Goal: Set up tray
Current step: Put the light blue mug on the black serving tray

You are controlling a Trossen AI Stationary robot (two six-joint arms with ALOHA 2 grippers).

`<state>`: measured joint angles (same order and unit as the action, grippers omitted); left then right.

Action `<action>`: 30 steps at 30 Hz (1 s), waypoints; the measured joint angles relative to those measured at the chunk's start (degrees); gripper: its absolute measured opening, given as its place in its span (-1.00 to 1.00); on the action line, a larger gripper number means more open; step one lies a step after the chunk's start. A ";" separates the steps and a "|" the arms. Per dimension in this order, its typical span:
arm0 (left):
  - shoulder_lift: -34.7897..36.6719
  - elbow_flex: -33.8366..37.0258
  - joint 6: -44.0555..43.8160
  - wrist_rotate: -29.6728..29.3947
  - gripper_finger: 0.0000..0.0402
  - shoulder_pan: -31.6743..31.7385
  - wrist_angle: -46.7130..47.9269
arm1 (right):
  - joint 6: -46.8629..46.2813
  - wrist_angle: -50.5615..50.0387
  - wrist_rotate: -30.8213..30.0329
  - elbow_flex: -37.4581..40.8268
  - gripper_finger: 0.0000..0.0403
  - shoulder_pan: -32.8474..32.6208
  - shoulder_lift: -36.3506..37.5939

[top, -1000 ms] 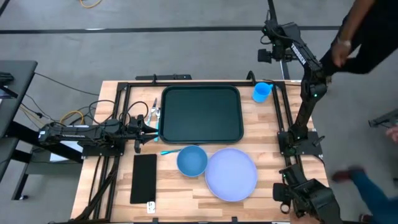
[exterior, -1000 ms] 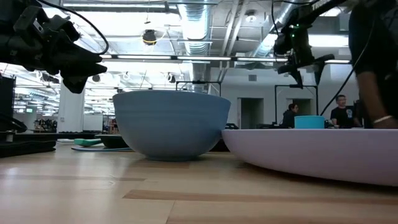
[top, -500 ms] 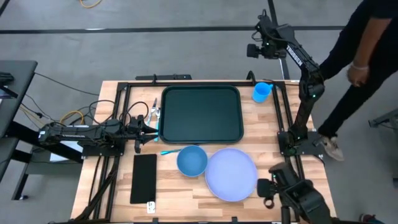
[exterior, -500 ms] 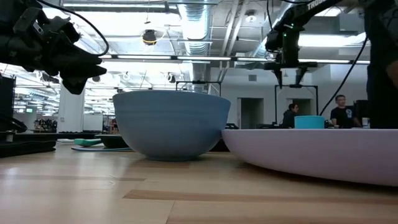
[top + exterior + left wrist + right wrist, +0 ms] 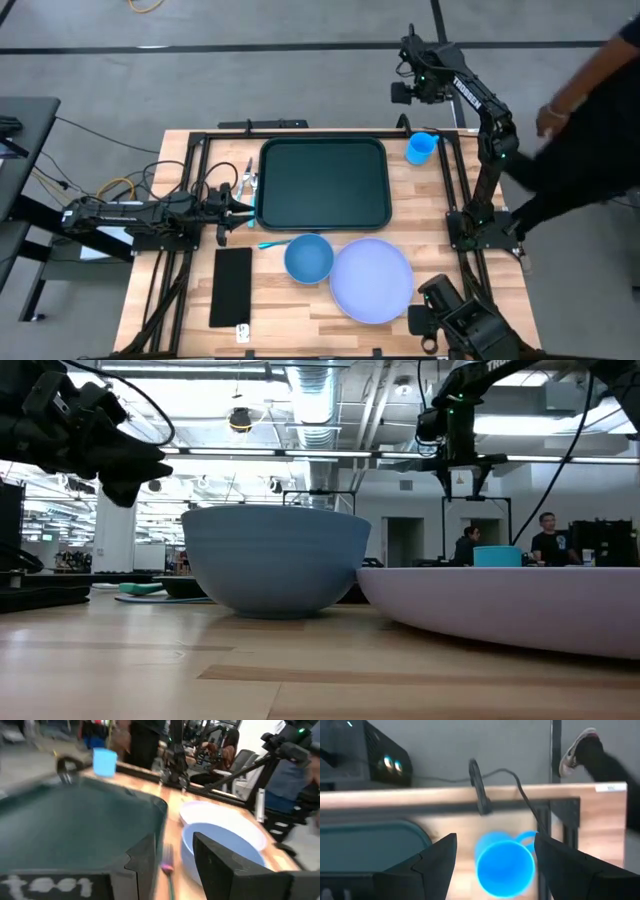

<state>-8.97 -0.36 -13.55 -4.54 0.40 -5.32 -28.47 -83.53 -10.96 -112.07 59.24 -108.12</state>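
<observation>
The tray (image 5: pixel 324 184) lies empty in the upper middle of the high view, flat on the wooden tabletop (image 5: pixel 420 200). Below it sit a blue bowl (image 5: pixel 308 257) and, touching the bowl's right side, a pale lavender plate (image 5: pixel 372 280). A narrow black rectangle (image 5: pixel 232 286) lies at lower left, and a blue cup (image 5: pixel 421 147) stands just right of the tray's upper right corner.

The left tool (image 5: pixel 238 207) is held raised by the tray's left edge, fingers spread apart with nothing between them; its wrist view looks across the tray toward the bowl and plate. The right tool (image 5: pixel 403 92) hangs raised at the upper right, above and beyond the tabletop's far edge, released and empty, its fingers (image 5: pixel 432 861) framing the cup below.

A person (image 5: pixel 590 110) stands at the right edge.
</observation>
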 joint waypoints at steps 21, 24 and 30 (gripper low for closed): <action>0.00 0.00 18.54 -0.37 -0.40 0.00 2.49 | 5.39 -2.05 0.26 0.02 0.29 0.01 0.00; -0.02 -0.01 18.50 -0.37 -0.40 0.00 2.50 | 2.44 -2.03 -0.67 0.02 0.29 0.02 0.00; -0.02 0.00 18.92 -0.37 -0.40 0.00 2.54 | -14.50 -2.55 -10.38 0.02 0.29 0.04 0.00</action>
<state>-8.99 -0.36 5.38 -4.91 0.40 -2.79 -42.97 -86.08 -21.34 -112.05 59.29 -108.12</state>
